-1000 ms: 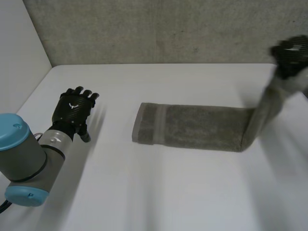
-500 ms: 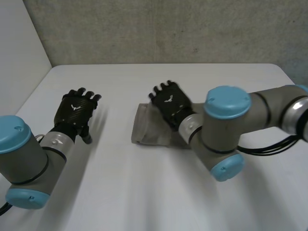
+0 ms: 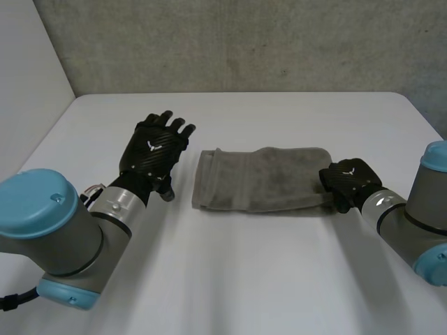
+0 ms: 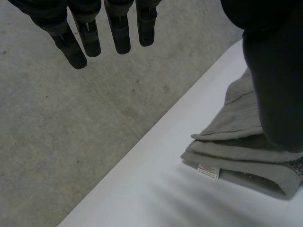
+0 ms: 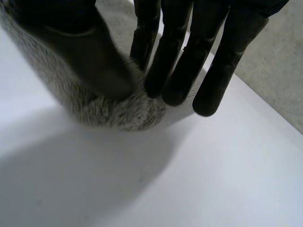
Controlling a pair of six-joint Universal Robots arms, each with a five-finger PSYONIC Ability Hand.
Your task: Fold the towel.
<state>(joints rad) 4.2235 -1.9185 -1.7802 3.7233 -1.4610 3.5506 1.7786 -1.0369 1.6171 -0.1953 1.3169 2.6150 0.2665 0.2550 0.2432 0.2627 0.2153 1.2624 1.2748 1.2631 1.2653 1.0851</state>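
1. Left arm (image 3: 49,244): enters from the lower left of the frame; grey joint, light-blue caps.
2. Left hand (image 3: 155,150): left of centre, over the white table (image 3: 230,279), near the left end of the towel (image 3: 258,180) and apart from it. Its fingers (image 4: 94,33) are straight, slightly spread, and hold nothing.
3. Towel: grey, lying folded at centre frame, its long side running left to right. The left wrist view shows stacked layers at the end near that hand, with a small white label (image 4: 208,171) on the edge.
4. Right hand (image 3: 351,183): right of centre, at the towel's right end. Its fingers (image 5: 175,61) are curled in toward the thumb, with gaps between them. The rounded fold is pinched between the fingers and the thumb (image 5: 71,42).
5. Right arm (image 3: 412,223): comes in from the lower right.
6. Concrete wall (image 3: 244,42): spans the top of the frame.
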